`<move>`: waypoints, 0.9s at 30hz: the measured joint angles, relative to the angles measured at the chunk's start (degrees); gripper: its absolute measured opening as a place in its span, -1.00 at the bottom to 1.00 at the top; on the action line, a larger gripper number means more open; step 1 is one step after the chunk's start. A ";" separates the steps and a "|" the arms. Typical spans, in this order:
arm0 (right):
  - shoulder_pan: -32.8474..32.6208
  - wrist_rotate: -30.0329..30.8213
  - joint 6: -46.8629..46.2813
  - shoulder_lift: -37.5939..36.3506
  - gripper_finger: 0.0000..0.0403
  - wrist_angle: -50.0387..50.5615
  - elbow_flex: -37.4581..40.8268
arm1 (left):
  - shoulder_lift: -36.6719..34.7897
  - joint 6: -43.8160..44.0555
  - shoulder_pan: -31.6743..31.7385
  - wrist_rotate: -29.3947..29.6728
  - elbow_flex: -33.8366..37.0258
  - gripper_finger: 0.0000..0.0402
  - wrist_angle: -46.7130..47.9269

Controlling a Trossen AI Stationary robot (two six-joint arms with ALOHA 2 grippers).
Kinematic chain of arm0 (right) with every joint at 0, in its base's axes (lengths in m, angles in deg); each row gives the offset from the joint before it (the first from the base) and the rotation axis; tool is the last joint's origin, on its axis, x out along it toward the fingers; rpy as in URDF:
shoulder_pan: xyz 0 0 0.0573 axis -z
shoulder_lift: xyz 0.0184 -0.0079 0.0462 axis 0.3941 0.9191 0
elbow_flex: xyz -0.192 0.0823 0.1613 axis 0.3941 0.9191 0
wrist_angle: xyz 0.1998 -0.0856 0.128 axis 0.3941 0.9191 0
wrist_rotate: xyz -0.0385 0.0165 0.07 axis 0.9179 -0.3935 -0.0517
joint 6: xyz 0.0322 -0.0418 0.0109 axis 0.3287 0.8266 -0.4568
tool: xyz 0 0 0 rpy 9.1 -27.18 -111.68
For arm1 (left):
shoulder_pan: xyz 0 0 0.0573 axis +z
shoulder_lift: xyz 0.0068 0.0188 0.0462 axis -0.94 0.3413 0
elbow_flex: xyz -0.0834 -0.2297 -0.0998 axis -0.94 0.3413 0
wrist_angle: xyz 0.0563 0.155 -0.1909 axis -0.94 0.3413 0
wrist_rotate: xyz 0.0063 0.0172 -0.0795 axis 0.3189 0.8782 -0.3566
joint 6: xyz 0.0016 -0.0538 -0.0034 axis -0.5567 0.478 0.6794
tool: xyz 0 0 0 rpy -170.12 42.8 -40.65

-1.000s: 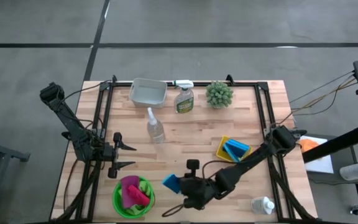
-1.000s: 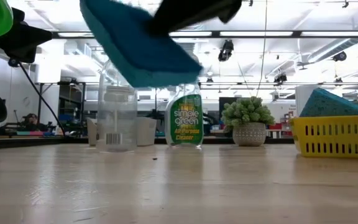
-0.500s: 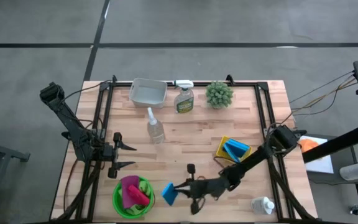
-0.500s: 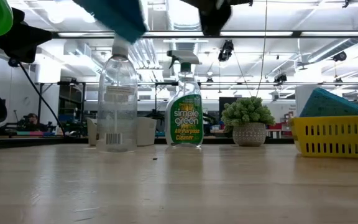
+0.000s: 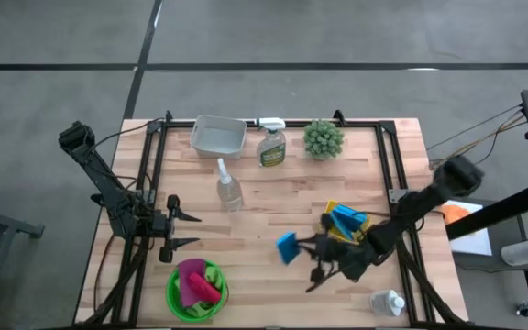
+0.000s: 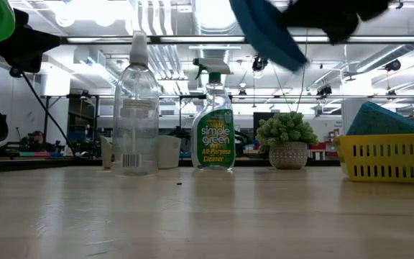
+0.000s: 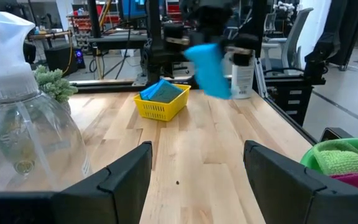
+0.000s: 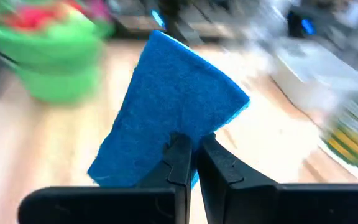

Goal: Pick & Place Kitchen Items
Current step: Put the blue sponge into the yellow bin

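My right gripper [image 5: 299, 247] is shut on a blue sponge [image 5: 287, 247], in the air over the table's middle right, just left of the yellow basket [image 5: 342, 221]. That basket holds another blue sponge [image 5: 347, 218]. My left gripper [image 5: 193, 230] stands open at the table's left, nothing between its fingers. Below it a green bowl [image 5: 174, 295] holds pink and green cloths [image 5: 196, 282]. A clear spray bottle [image 5: 229, 188], a green-label spray bottle [image 5: 270, 146] and a small white bottle [image 5: 388, 302] are on the table. My right gripper pinches the blue sponge between its two fingers [image 8: 178, 160] at one edge [image 8: 180, 134], reaching in almost level from the table's right. The sponge juts out past the fingertips, tilted on edge [image 7: 209, 65], lifted clear of the table.
A white tub [image 5: 218, 136] and a spiky potted plant [image 5: 323, 139] stand along the far edge beside the green-label bottle. Bare wood lies in the middle and near part of the table. Dark frame rails run down both sides.
My right gripper, still shut on the blue sponge, has swung from beside the green bowl toward the table's right and a little toward the far edge, turning as it went. The sponge stays clear of the table and now hangs next to the yellow basket.
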 joint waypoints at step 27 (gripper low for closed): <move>-0.26 -15.58 -47.13 -0.54 -0.91 81.73 -15.36 | 0.00 0.00 0.02 0.00 0.00 0.27 0.02</move>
